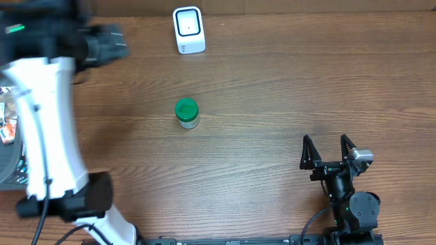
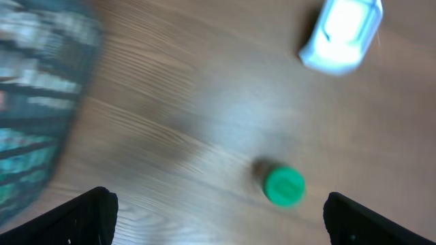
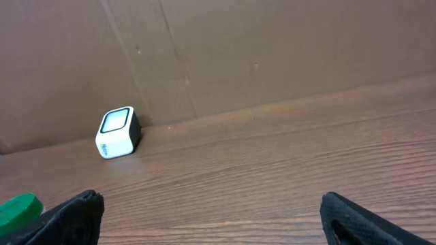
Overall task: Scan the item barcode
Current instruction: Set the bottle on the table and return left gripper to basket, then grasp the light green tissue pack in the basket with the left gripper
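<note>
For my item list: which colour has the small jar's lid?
The round lid is green; best in the overhead view.

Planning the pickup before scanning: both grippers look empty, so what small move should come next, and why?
Probably bring the left gripper down toward the green-lidded jar. Its jaws are open, the jar sits between its fingers in the wrist view, standing free, apart from the white scanner.

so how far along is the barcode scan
Nothing looks done yet: the green-lidded jar stands alone mid-table, apart from the white scanner at the far edge. In hand: nothing; left gripper and right gripper are both open and empty. Left: grasp the jar, present it to the scanner.
</note>
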Controlling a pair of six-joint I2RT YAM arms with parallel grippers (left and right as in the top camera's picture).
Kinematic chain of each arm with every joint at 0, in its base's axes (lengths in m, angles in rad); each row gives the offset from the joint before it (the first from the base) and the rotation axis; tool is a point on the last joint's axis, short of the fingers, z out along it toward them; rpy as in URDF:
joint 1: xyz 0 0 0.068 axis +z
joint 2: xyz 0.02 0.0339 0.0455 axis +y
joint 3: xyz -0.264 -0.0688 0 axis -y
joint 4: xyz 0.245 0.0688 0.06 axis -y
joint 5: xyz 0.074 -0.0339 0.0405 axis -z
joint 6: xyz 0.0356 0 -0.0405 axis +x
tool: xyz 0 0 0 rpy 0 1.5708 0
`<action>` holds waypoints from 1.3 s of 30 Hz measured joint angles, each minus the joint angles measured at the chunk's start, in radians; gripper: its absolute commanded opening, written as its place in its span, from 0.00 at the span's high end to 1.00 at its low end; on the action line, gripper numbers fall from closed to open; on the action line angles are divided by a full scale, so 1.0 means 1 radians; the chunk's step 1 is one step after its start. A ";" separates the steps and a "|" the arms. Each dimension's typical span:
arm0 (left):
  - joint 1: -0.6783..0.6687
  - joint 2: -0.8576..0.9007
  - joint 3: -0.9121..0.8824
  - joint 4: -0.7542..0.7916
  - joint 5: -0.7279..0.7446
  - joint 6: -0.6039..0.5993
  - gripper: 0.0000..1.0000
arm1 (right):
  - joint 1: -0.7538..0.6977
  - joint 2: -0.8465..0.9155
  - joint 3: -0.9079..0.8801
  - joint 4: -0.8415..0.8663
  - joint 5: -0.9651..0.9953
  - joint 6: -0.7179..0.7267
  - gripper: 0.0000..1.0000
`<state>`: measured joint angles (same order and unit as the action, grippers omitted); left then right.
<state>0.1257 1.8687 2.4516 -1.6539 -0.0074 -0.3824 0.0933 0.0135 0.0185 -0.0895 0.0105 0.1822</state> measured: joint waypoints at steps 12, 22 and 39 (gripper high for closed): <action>0.594 -0.064 0.018 -0.021 0.039 -0.008 0.00 | 0.000 0.000 0.000 0.000 0.000 0.000 0.00; 0.714 -0.014 -0.206 0.024 0.045 0.002 0.05 | 0.000 0.000 0.000 0.000 0.000 0.000 0.00; 0.714 -0.001 -0.829 0.492 0.036 0.023 0.09 | 0.000 0.000 0.000 0.000 0.000 0.000 0.00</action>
<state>0.8398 1.8679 1.6230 -1.1614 0.0288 -0.3599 0.0933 0.0135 0.0185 -0.0898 0.0105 0.1822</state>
